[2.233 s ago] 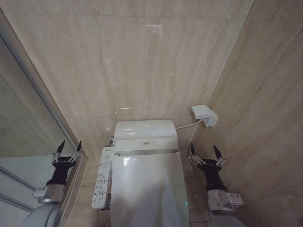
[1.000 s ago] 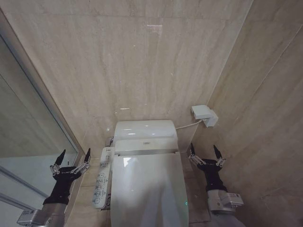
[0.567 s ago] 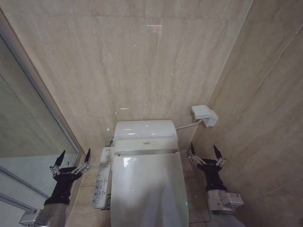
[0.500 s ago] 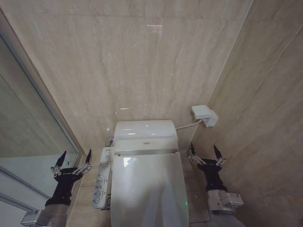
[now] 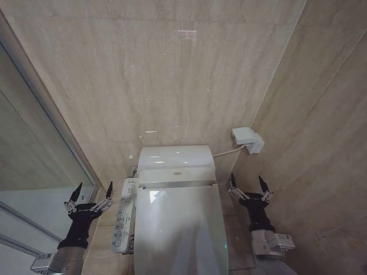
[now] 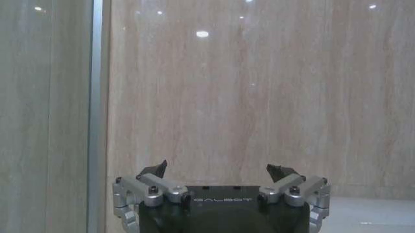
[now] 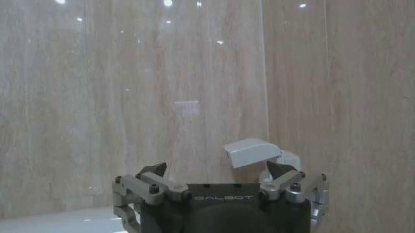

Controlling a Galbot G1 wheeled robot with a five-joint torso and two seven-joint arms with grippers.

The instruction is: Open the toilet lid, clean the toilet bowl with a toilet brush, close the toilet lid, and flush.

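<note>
The glossy white toilet lid (image 5: 178,229) lies shut over the toilet bowl, which is hidden beneath it, at the bottom middle of the head view. My left gripper (image 5: 92,193) is raised to the left of the lid, beside the button panel, fingers spread open and holding nothing. My right gripper (image 5: 248,183) is raised to the right of the lid, also open and empty. The left wrist view has the left gripper (image 6: 218,170) facing the beige wall. In the right wrist view the right gripper (image 7: 218,170) points at the wall corner. The toilet brush is out of view.
A long white button panel (image 5: 123,216) runs along the lid's left side. The white tank (image 5: 176,157) sits behind it. A white wall box (image 5: 248,140) with a hose is mounted at the right, also seen as the box (image 7: 254,151). A glass partition (image 5: 34,160) closes the left side.
My left gripper has moved right and slightly up, from beside the glass partition towards the button panel, staying open. The right arm and the lid have not moved.
</note>
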